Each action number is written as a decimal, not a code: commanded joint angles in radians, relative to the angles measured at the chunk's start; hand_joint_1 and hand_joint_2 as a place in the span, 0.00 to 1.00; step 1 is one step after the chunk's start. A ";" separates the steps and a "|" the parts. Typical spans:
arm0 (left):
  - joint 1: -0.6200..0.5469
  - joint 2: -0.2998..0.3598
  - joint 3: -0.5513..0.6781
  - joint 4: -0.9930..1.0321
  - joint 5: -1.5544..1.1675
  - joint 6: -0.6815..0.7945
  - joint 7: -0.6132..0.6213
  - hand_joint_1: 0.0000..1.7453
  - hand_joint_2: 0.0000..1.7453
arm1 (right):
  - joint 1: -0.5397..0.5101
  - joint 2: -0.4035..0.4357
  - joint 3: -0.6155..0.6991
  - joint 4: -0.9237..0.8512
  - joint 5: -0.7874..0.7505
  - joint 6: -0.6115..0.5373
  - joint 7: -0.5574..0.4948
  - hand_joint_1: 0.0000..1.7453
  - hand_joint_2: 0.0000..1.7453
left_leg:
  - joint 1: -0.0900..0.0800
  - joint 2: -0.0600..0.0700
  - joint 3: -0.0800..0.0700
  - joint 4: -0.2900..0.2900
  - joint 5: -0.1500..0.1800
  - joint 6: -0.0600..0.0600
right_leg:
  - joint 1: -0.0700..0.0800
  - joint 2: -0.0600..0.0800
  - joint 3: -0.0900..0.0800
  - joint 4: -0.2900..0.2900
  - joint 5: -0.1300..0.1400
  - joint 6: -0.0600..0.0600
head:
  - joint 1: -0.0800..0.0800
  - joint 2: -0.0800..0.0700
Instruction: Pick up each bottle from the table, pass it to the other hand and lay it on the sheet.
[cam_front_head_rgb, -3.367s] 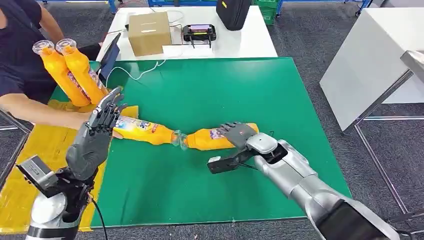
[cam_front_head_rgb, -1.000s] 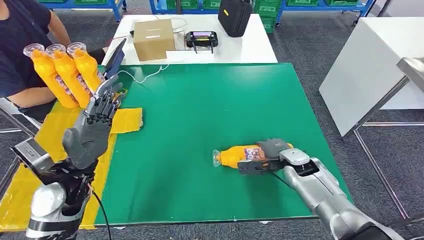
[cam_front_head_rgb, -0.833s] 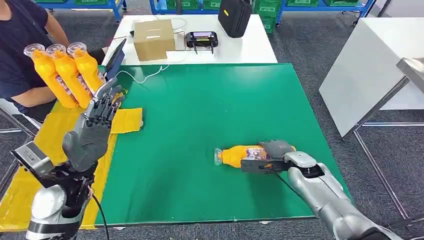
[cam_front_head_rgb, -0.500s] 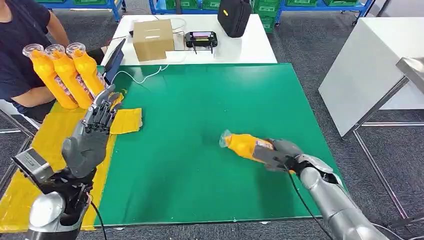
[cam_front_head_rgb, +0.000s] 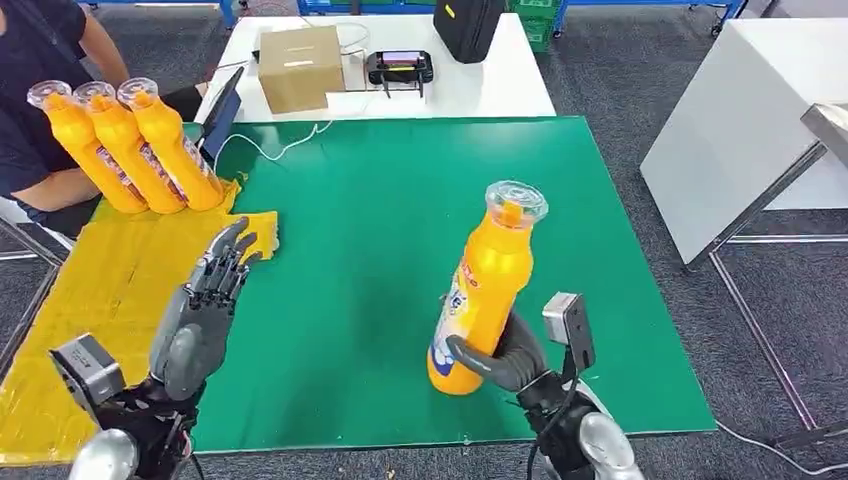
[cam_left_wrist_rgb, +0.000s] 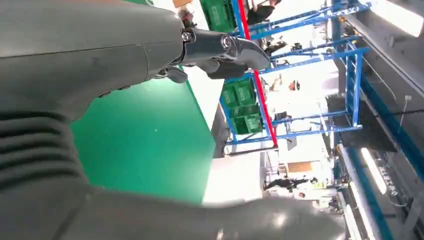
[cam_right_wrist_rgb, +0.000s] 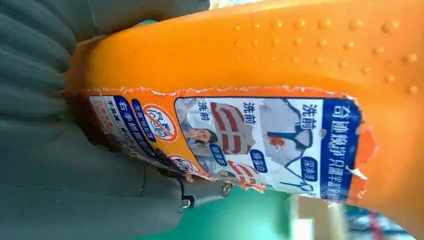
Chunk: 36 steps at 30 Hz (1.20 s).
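My right hand (cam_front_head_rgb: 497, 358) grips an orange bottle (cam_front_head_rgb: 487, 284) near its base and holds it upright above the green mat (cam_front_head_rgb: 390, 200), clear cap up. The right wrist view shows the bottle's torn label (cam_right_wrist_rgb: 240, 137) pressed against that hand (cam_right_wrist_rgb: 60, 165). My left hand (cam_front_head_rgb: 203, 312) is raised over the mat's left edge with its fingers spread and nothing in it; the left wrist view has its fingers (cam_left_wrist_rgb: 220, 47) stretched out. Beside a person at the far left, three orange bottles (cam_front_head_rgb: 125, 145) stand together on the yellow sheet (cam_front_head_rgb: 90, 300).
A white table behind the mat carries a cardboard box (cam_front_head_rgb: 299, 66), a controller (cam_front_head_rgb: 398, 67) and a black case (cam_front_head_rgb: 466, 27). A white cable (cam_front_head_rgb: 275, 150) runs onto the mat's far left corner. A white table (cam_front_head_rgb: 745, 110) stands to the right.
My right hand has lifted the bottle off the mat and swung it from lying to upright, closer to me. My left hand has dropped lower. The three bottles stay standing on the sheet.
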 joint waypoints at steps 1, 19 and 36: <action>-0.014 -0.031 -0.107 -0.010 0.019 0.017 -0.002 0.00 1.00 | -0.093 -0.046 0.204 -0.056 0.019 0.021 -0.020 1.00 1.00 | 0.000 0.001 -0.001 0.001 -0.001 0.000 | 0.000 0.006 -0.001 0.001 0.000 -0.001 | 0.001 0.000; -0.052 0.006 -0.180 0.007 0.061 -0.065 0.012 0.00 1.00 | -0.201 -0.083 0.360 0.009 0.016 0.081 -0.007 1.00 1.00 | 0.000 0.000 -0.001 0.001 0.000 0.000 | -0.001 0.006 -0.001 0.000 0.001 -0.001 | 0.000 0.000; -0.064 0.044 -0.227 0.007 -0.028 -0.128 0.001 0.00 1.00 | -0.265 -0.091 0.437 0.010 -0.023 0.116 0.026 1.00 1.00 | 0.000 -0.001 -0.001 0.000 0.000 -0.001 | -0.001 0.005 -0.001 0.000 0.000 -0.002 | 0.000 0.000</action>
